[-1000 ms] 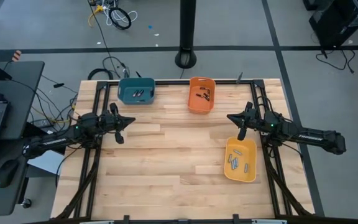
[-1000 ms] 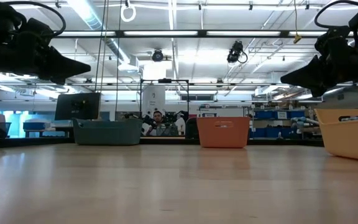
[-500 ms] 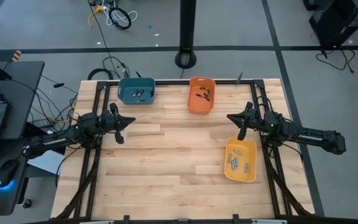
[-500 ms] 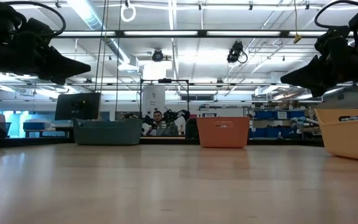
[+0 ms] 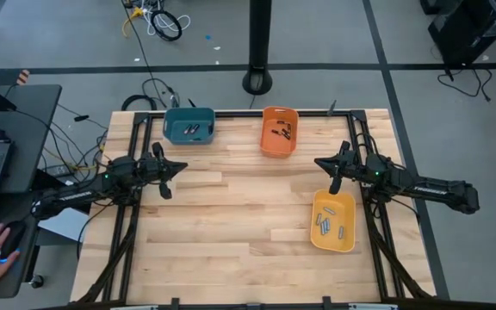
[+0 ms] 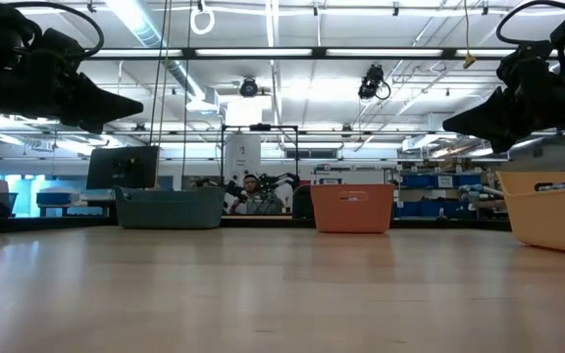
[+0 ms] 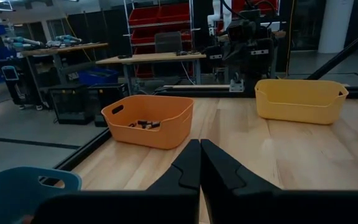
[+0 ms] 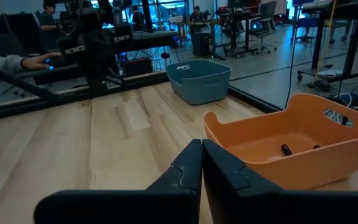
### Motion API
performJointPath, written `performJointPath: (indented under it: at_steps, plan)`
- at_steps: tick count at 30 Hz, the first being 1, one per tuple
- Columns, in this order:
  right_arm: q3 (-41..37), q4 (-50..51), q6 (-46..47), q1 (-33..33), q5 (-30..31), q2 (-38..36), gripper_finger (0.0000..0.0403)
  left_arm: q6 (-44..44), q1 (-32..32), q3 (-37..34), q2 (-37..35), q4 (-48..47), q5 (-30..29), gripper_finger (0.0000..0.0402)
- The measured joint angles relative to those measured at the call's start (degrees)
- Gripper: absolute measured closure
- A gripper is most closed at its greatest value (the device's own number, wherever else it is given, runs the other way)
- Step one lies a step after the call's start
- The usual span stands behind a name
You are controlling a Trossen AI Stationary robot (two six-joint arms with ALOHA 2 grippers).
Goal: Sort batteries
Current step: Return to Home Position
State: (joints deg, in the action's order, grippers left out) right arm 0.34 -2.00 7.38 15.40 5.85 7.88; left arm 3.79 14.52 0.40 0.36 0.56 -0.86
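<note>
Both arms hang over the light wooden tabletop, the left gripper near its left edge and the right gripper near its right edge, each with fingers pressed together and holding nothing. The small cylindrical batteries sit in the bins: silvery ones in the yellow plastic bin, dark ones in the orange plastic bin and the teal-blue plastic bin.

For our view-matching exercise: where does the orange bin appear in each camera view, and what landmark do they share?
High view: orange bin at the table's far edge, middle.
Low view: right of centre, on the far edge.
Left wrist view: between the blue bin's corner and the yellow bin.
Right wrist view: closest, in front of the blue bin.
Shared landmark: the blue bin, in all four.
</note>
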Motion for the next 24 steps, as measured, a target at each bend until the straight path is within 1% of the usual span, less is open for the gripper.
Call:
performJointPath:
  at_steps: [24]
  plan:
    - [0.00,0.00,0.01,0.00,0.00,0.00,0.0378,0.01,0.00,0.00,0.00,0.00,0.02,0.0389]
